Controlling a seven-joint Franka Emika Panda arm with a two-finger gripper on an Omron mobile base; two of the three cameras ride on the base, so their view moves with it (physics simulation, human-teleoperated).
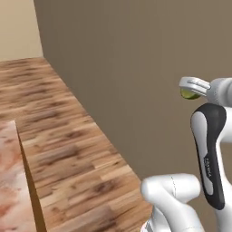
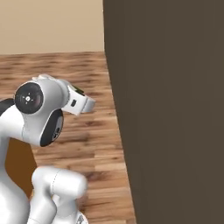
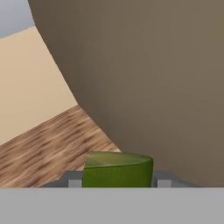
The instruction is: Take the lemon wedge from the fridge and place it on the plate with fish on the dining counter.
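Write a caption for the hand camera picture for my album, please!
The pincer holds the lemon wedge above the wooden floor.

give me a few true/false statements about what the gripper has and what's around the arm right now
1. The gripper is closed on the lemon wedge. True.
2. The wedge rests on a plate. False: it is held in the air between the fingers.
3. A wooden floor lies below the arm. True.
4. The arm faces an open fridge shelf. False: a plain brown wall stands beside it.
5. A corner of the marbled dining counter shows in the left base view. True.
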